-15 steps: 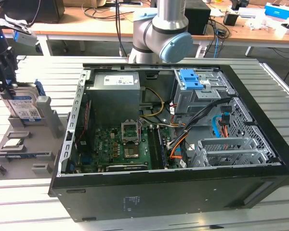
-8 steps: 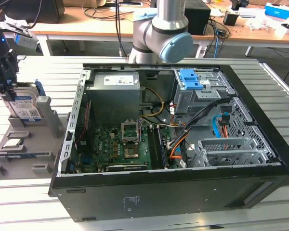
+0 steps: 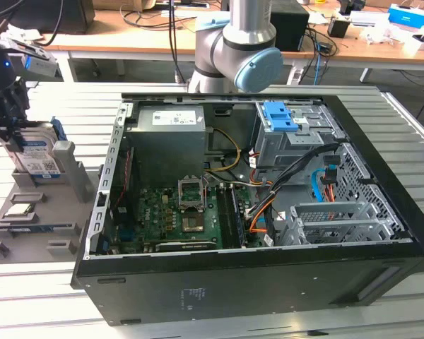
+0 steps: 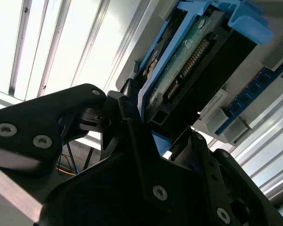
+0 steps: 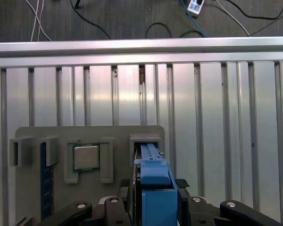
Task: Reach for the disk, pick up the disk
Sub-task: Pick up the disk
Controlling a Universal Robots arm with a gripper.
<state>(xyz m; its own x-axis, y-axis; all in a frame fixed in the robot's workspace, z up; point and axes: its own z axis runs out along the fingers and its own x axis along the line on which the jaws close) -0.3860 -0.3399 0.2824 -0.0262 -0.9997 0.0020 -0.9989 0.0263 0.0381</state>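
Gripper [image 5: 158, 190] is part open around the disk [image 5: 153, 165]: in the first wrist view a black finger [image 5: 132, 190] sits on each side of the blue rail, not clamped on it. The disk stands on edge in a slot of the grey holder plate [image 5: 118, 136], at the end of the plate away from its memory stick [image 5: 46, 181], still seated. The second wrist view shows the same position, with the disk [image 4: 188, 61] running out from between the two fingers. On that face it shows a green circuit board with a row of connector pins, a dark body and blue plastic rails on the edges. In the exterior view the disk [image 3: 39, 161] is upright on the plate, silver with a white-and-blue label facing out, and the black gripper [image 3: 13, 131] is right over it. A square silver chip [image 5: 86, 157] sits in the plate's next pocket, between the disk's slot and the memory stick. The open computer case [image 3: 268, 282] stands just beside the plate, on the exterior view's right of it.
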